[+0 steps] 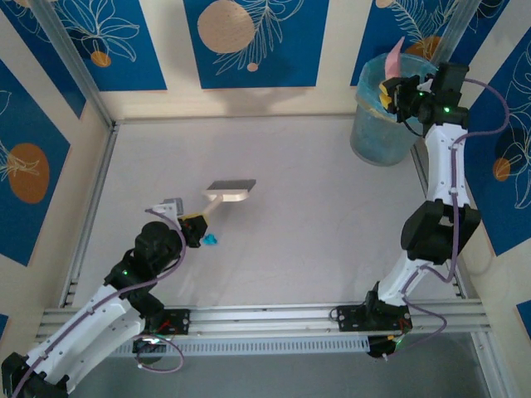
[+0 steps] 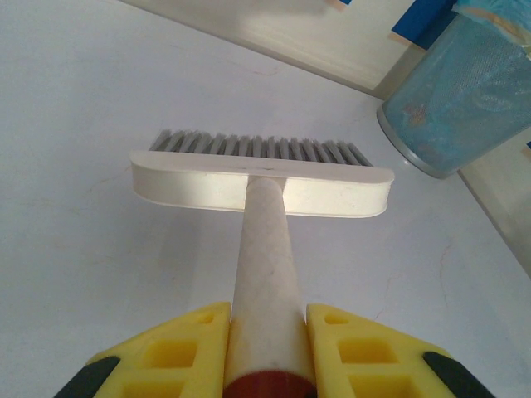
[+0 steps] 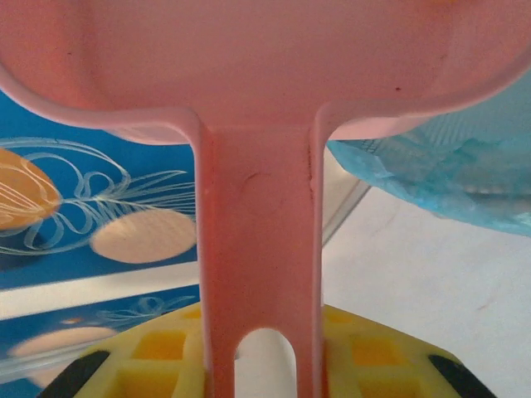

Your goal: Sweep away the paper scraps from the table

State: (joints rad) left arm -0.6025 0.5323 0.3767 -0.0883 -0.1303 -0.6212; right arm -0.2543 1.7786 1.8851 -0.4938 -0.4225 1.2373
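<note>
Blue-and-cream panels wall a white surface, nearly swept. At left, the left gripper is clamped on the brush handle. One crumpled cyan paper scrap lies just beside it, behind the bristles, so a forward stroke would likely miss it. At right, the right gripper pinches the pink dustpan by its handle above the bin; a careless tilt could spill outside its rim.
</note>
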